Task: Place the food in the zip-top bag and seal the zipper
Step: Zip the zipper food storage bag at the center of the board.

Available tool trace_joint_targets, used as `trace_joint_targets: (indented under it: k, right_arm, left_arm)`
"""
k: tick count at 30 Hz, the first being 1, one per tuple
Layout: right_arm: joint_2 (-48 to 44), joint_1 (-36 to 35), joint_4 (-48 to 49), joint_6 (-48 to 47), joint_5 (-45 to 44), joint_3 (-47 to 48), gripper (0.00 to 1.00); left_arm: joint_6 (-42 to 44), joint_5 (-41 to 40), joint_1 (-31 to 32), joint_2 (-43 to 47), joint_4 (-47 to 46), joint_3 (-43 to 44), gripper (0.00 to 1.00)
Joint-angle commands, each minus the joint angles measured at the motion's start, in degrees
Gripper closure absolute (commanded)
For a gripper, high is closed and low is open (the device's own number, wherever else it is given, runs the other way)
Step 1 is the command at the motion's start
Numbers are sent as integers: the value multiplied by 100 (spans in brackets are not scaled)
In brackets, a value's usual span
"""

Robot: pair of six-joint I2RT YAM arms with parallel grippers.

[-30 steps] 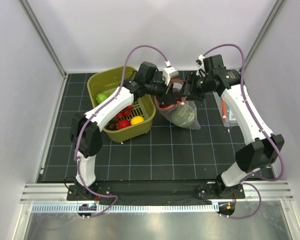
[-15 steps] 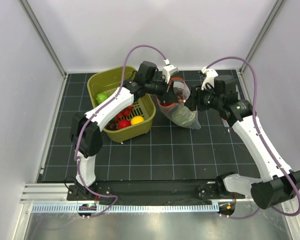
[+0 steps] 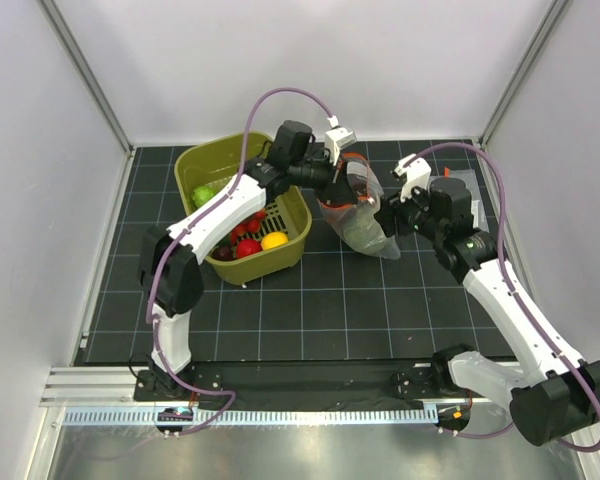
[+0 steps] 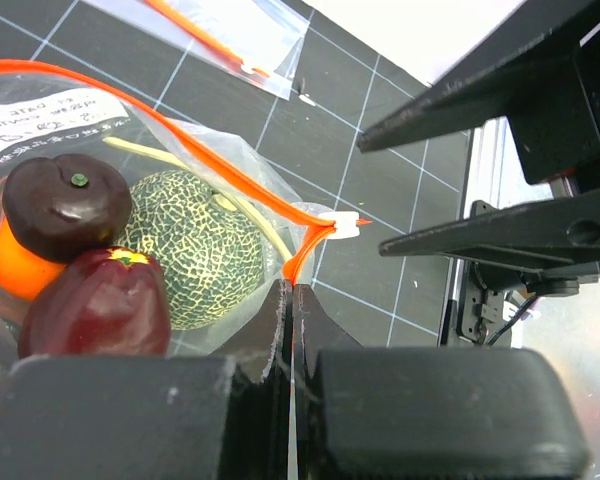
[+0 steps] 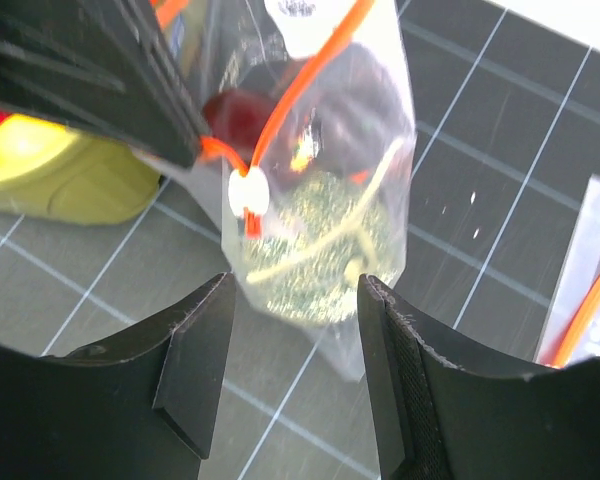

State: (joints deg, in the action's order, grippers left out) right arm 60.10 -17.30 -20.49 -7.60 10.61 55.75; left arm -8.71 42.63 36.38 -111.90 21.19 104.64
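Note:
The zip-top bag (image 3: 366, 226) hangs off the table, pinched at one corner of its mouth by my shut left gripper (image 4: 288, 290). Its orange-red zipper (image 4: 220, 165) stands open in a loop. Inside lie a netted pale-green melon (image 4: 195, 250), a dark brown round piece (image 4: 65, 205), a red-purple piece (image 4: 95, 310) and an orange one (image 4: 15, 265). My right gripper (image 5: 295, 300) stands open just right of the bag, level with its upper part, nothing between its fingers. The zipper's white end (image 5: 245, 190) hangs ahead of it.
The olive-green basket (image 3: 205, 160) sits left of the bag with red, yellow and green food (image 3: 248, 245) in it. A spare flat bag (image 3: 460, 185) lies at the back right. White walls enclose the black gridded mat (image 3: 310, 300).
My right arm has drawn back from the bag's mouth toward the near right, and its jaws have widened a little. My left gripper has kept its hold on the bag.

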Motion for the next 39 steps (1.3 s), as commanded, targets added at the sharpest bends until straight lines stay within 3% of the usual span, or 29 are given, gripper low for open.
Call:
trace_joint_targets:
  k: [1,6,10,17,18,20,23,26,30,35,39]
  right_arm:
    - [98,-19,852,-181,29,59,41]
    - [345,-28,1424,-120,257,-20,41]
    - [634,-28,1505,-198,494,85,50]
    - [547,-19,1451,-234,591,-2,74]
    - [547,-28,1434,-234,617,24,89]
    - [530,-19,1276,-242,713,94,99]
    - [363,-28,986,-251,907,191,99]
    - [266,-19,635,-304,1091,244,99]
    - [205,-37,204,-453,1241,419,99]
    - [90,-107,-86,-681,1233,560,99]
    - [64,-133,-289,-752,1355,587,99]
  left_arm:
    - [71,254,18,405,-352,30,100]
    - [89,263,18,449,-361,-5,100]
    - [98,272,18,458,-361,12,100]
    - [124,263,9,458,-361,48,100]
    - [141,254,9,467,-361,56,100]
    - [229,219,9,484,-352,48,93]
    - [439,79,9,555,-300,48,61]
    - [642,70,9,608,-273,56,49]
    - [1412,306,18,660,-195,109,41]
    - [2391,1307,18,223,367,801,34]
    - [2962,2283,18,151,447,725,31]
